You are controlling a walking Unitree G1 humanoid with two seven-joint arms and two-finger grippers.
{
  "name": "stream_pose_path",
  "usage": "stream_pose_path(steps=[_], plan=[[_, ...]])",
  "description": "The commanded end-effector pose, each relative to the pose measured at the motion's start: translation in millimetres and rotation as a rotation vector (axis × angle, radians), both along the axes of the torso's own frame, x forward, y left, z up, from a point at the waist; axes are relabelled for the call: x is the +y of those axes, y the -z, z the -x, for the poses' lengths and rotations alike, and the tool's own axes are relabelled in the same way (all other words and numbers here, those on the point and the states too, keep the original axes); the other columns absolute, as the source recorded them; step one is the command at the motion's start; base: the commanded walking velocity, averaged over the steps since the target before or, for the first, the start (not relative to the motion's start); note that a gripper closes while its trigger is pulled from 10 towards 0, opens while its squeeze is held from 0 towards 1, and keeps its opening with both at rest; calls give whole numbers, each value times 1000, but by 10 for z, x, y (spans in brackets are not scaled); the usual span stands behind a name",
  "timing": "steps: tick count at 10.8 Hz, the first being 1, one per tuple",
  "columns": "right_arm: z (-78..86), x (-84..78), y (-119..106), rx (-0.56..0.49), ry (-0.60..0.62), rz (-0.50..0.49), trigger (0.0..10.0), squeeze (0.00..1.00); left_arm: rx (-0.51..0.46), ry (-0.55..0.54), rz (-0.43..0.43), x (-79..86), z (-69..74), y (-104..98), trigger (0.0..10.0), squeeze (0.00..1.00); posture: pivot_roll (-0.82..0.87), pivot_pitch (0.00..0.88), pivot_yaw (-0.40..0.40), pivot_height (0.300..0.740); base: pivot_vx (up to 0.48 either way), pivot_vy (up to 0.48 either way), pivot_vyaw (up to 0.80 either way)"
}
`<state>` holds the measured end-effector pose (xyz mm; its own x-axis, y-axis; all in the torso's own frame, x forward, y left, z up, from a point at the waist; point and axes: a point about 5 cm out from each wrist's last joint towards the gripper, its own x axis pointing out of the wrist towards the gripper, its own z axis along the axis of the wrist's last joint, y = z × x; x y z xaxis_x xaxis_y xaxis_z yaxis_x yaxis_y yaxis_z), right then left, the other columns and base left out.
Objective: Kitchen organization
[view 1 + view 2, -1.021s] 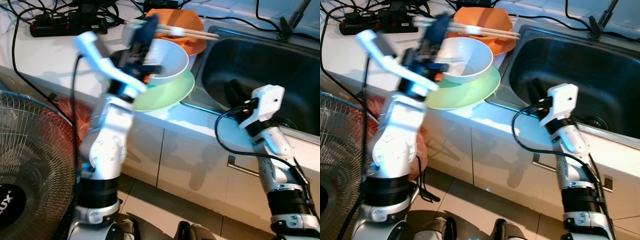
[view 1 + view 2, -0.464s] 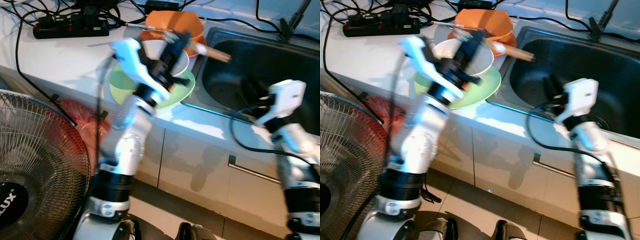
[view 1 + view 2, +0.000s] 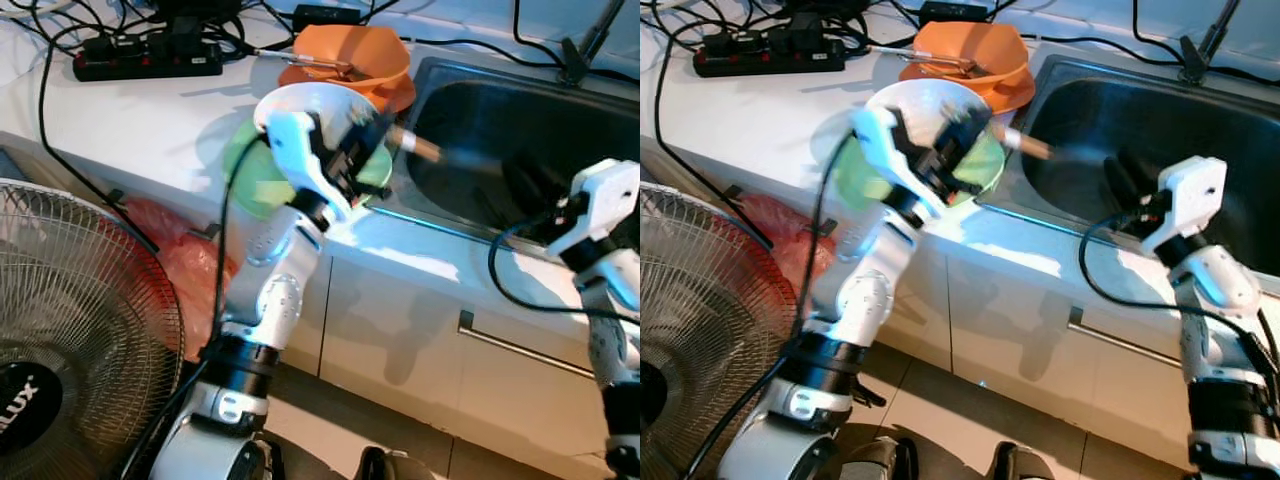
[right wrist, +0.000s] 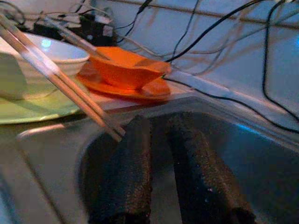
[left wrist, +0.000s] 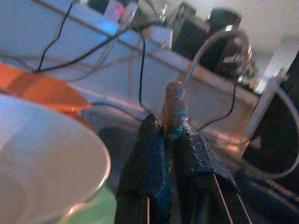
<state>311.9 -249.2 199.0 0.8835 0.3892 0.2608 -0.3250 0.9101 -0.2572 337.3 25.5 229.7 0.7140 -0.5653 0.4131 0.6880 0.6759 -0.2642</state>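
White bowl point(image 3: 300, 110): you are looking at thin, smooth ware sitting on the green plate point(image 3: 985, 170); probably brittle and slick.
Left gripper point(image 5: 169, 135): it is pinching the chopsticks point(image 3: 418, 148) tight near one end, beside the bowl.
Chopsticks: pale, slim and stiff, they are jutting toward the sink point(image 3: 1200, 110); likely light and prone to swivelling, so you would do better gripping nearer the middle.
Right gripper point(image 4: 161, 168): its fingers are standing slightly parted over the basin, carrying nothing.

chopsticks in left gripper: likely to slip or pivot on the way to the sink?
Probably some pivot risk: the left gripper pinches the chopsticks near one end, leaving a long overhang. They look thin, smooth and light, so likely stiff but apt to slide or roll once released.
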Motion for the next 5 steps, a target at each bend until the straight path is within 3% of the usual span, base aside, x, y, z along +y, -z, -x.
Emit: stream_pose_path(steps=[1, 5], plan=[[31, -5, -26, -1, -21, 8, 10000, 0, -40, 67, 15, -245, 58, -125, 10000, 0, 5, 142, 22, 740, 0, 0, 0], [152, 9, 9, 55, -124, 42, 10000, 0, -24, 98, -24, -508, 33, -44, 10000, 0, 1, 157, 40, 740, 0, 0, 0]])
